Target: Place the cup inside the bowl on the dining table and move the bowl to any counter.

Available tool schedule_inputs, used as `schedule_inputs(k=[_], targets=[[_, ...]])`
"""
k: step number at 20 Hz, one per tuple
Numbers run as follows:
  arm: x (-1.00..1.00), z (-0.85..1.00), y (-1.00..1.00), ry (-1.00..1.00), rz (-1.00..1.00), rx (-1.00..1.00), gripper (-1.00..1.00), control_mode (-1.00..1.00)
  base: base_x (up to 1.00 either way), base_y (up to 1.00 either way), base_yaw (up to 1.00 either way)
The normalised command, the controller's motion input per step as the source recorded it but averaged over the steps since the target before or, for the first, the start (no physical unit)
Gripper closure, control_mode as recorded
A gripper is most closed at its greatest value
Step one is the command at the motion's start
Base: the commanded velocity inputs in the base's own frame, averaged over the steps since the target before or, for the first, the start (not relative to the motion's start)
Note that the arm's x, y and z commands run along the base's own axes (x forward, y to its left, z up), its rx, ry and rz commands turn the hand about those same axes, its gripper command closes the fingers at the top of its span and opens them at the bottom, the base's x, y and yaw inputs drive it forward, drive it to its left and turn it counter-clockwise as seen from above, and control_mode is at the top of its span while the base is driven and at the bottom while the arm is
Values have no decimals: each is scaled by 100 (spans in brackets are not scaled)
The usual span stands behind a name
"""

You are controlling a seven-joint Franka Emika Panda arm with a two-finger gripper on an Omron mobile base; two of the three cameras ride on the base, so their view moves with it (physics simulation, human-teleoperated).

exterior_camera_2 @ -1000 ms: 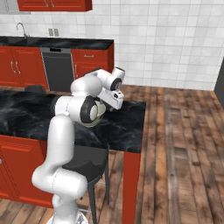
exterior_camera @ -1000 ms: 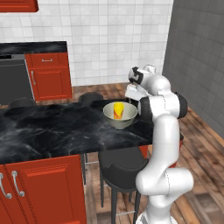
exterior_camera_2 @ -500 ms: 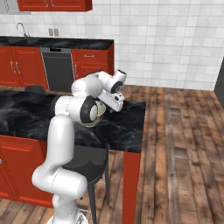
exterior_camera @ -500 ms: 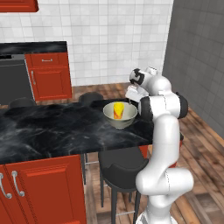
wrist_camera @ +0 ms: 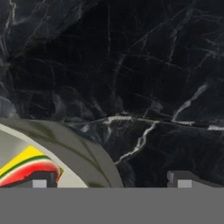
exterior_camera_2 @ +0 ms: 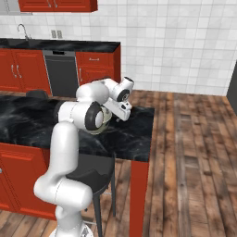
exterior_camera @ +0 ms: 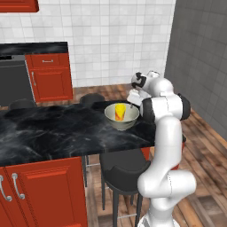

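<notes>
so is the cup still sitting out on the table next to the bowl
No, the yellow cup stands inside the bowl, which rests on the dining table near its end.

A glossy white robot arm point(exterior_camera: 166, 155) of rounded, tube-like segments, with dark bands at its joints and a black-and-white wrist carrying two small dark finger tips point(wrist_camera: 41, 179).

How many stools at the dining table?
3 visible: one stool on the near side by the arm, two on the far side, a middle one and a left one. More may be hidden.
</notes>
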Motion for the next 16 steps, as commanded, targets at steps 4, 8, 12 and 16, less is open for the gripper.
schedule_inputs(k=[4, 8, 12, 16], targets=[[-7, -1, 0, 0, 2, 0, -100, -100, 0, 0, 0], [-7, -4, 0, 0, 3, 0, -100, -100, 0, 0, 0], [-10, -7, 0, 0, 3, 0, -100, -100, 0, 0, 0], [-12, -10, 0, 0, 4, 0, -100, -100, 0, 0, 0]])
